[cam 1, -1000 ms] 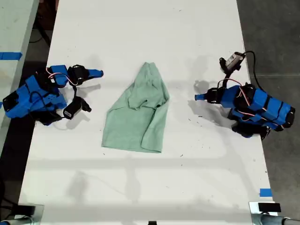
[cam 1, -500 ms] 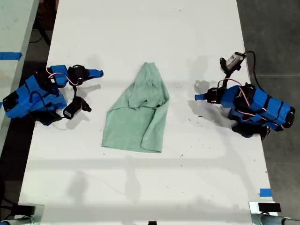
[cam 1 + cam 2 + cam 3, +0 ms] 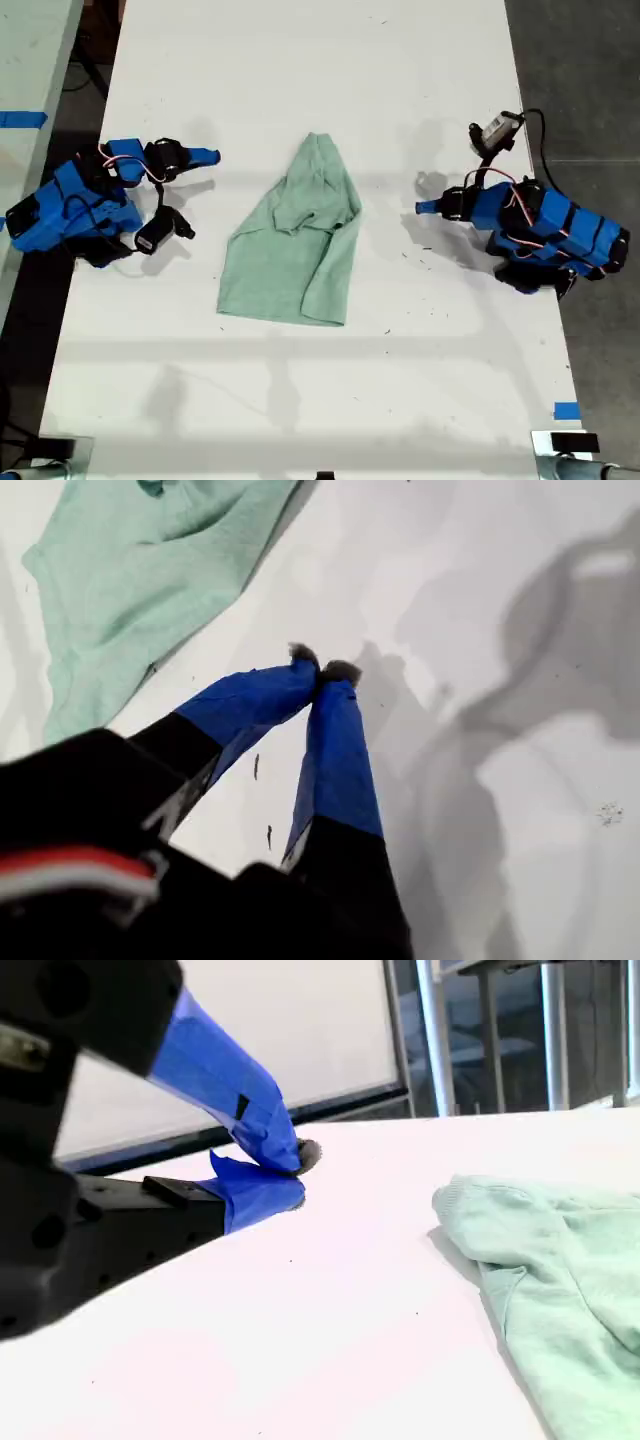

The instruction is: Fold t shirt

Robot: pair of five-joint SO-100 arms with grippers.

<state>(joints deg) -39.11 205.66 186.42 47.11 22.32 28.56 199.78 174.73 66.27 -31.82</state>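
white table held the wrinkled t shirt mid-surface; my first gripper and my second gripper were pressed together, empty, beside it.

We've got the t shirt lying mid-table in the exterior view. My second gripper sits on that view's left and my first gripper on its right, as best we can tell. Both are near the shirt, not touching.
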